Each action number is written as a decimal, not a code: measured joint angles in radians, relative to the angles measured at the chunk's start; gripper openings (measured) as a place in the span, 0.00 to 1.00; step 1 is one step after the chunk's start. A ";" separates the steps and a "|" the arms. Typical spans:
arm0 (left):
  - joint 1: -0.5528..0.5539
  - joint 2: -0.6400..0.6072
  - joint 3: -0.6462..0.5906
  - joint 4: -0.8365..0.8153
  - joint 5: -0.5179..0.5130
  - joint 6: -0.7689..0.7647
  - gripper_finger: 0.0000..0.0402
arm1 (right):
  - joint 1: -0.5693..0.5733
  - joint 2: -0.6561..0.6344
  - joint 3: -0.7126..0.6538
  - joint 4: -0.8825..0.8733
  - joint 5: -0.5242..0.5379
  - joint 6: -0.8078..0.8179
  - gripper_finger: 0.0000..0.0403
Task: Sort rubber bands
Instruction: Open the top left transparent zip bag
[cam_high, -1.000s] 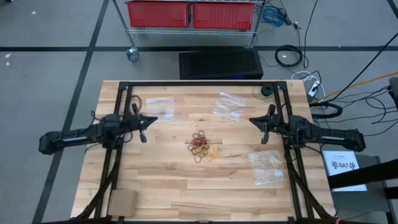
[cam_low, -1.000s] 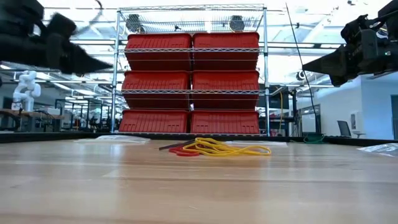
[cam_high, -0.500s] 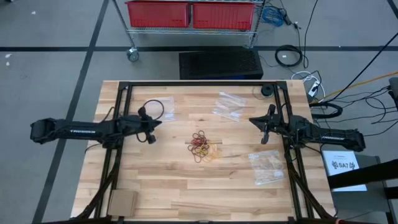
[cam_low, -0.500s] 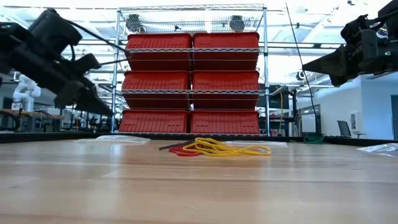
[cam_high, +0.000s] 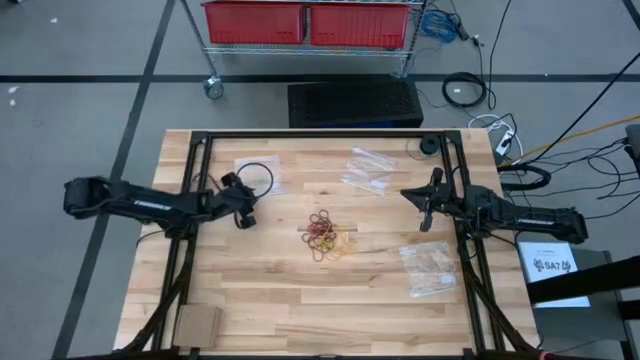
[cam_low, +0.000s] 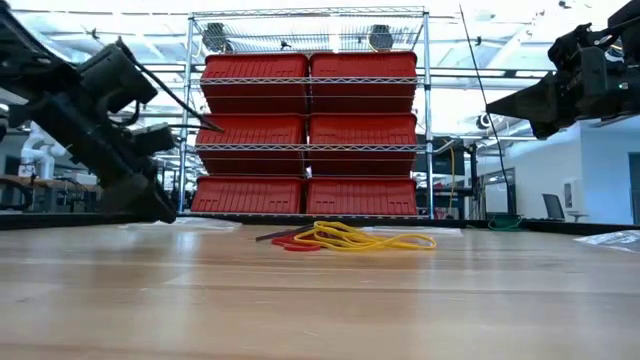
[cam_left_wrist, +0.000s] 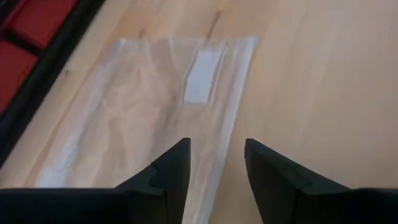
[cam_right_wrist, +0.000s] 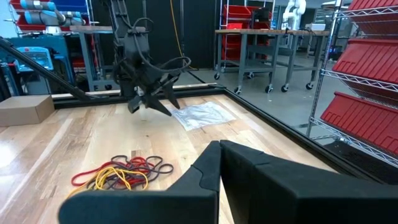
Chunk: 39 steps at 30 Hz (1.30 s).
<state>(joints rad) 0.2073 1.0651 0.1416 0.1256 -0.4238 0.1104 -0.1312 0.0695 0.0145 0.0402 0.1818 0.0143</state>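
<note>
- The left tool (cam_high: 243, 213) is low over the desk (cam_high: 300, 300) with its fingers (cam_left_wrist: 174, 171) spread, empty, straddling the edge of a clear bag (cam_left_wrist: 149, 118), probably to pick it up as a sorting pouch.
- The rubber bands (cam_high: 328, 236) lie heaped mid-desk between both tools, well apart from each.
- The right tool (cam_high: 424, 205) waits raised, clenched on nothing.

rubber bands (cam_high: 328, 236): single loops in the heap near the table's middle are too small and tangled to count from above
clear bag (cam_left_wrist: 149, 118): runs past the left wrist picture's edge; its lower part sits behind the dark fingers (cam_left_wrist: 174, 171)
contents of that bag: cannot tell
bag (cam_high: 429, 268) near the table's right edge: contents too small to make out
cardboard piece (cam_high: 197, 325) at the table's near left corner: partly under the dark frame
</note>
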 joint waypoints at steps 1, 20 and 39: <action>0.000 0.026 0.007 -0.001 -0.001 0.000 0.39 | 0.000 0.000 0.000 0.000 0.000 0.000 0.00; 0.020 0.282 0.158 -0.001 -0.029 -0.001 0.02 | 0.000 0.000 0.000 0.000 0.000 0.000 0.00; -0.090 0.282 0.237 0.226 0.297 -0.061 0.00 | 0.000 0.000 0.000 0.132 0.000 0.177 0.00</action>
<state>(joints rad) 0.1178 1.3472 0.3789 0.3519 -0.1269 0.0497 -0.1310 0.0696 0.0147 0.1724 0.1822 0.1913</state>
